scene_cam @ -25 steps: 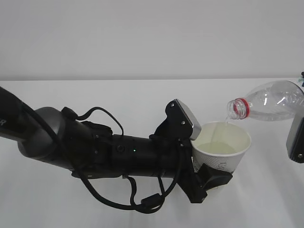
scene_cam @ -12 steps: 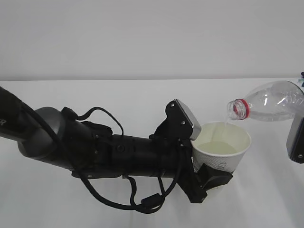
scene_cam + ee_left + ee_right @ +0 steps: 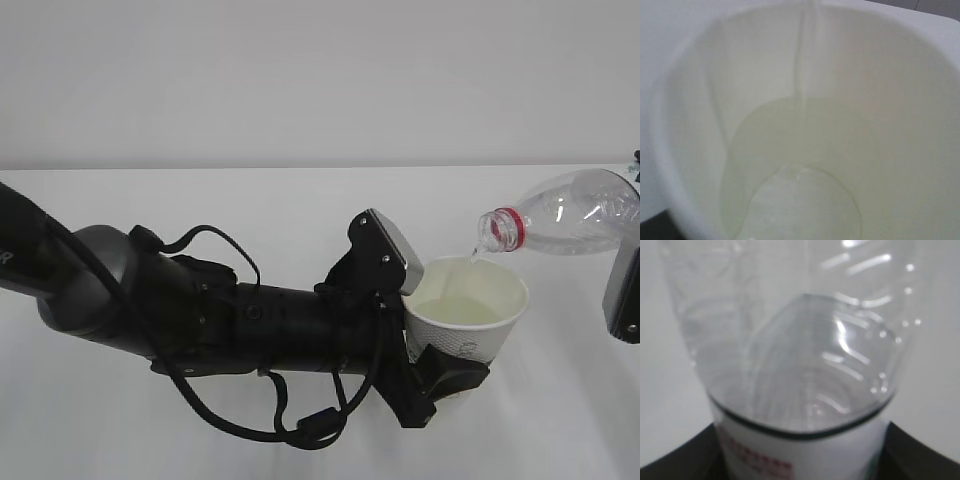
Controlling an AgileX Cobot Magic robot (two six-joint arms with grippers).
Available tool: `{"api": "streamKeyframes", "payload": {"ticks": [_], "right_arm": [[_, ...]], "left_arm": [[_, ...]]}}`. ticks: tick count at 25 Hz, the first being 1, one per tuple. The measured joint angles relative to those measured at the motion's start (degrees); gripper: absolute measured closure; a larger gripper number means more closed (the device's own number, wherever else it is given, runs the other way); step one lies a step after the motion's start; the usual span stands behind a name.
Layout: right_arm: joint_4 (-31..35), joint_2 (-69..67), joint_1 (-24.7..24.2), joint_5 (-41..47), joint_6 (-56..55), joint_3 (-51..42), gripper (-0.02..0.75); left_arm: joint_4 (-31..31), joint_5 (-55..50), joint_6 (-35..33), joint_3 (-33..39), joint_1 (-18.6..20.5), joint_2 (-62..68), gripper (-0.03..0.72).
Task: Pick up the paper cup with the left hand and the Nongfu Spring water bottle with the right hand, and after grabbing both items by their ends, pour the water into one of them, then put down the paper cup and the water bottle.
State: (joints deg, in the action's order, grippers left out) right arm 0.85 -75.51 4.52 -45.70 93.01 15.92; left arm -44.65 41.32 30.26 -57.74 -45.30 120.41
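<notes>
The left hand (image 3: pixel 440 335), the biggest thing in the scene, reaches in from the left across the white table (image 3: pixel 200 200) with its jaws closed around the lower part of the paper cup (image 3: pixel 468 310), holding it upright and clear of the surface. The right hand (image 3: pixel 622 292) shows only at the right edge, gripping the Nongfu Spring water bottle (image 3: pixel 575 212) by its labelled lower end and tipping it nearly level, red-ringed mouth just above the cup's far rim. A thin stream of water (image 3: pixel 455 312) falls into the cup, which looks partly filled. The pour is the step in hand; next I judge the bottle must be righted, then both set down. Nothing else stands nearby; only the left arm's looping cable (image 3: pixel 300 430) hangs low.
</notes>
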Motion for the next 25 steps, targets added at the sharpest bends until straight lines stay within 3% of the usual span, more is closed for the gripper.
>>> {"api": "streamKeyframes", "payload": {"ticks": [25], "right_arm": [[0.0,0.0,0.0,-0.2,0.0,0.0,0.307]], "left_arm": [[0.0,0.0,0.0,0.0,0.0,0.0,0.160]]}}
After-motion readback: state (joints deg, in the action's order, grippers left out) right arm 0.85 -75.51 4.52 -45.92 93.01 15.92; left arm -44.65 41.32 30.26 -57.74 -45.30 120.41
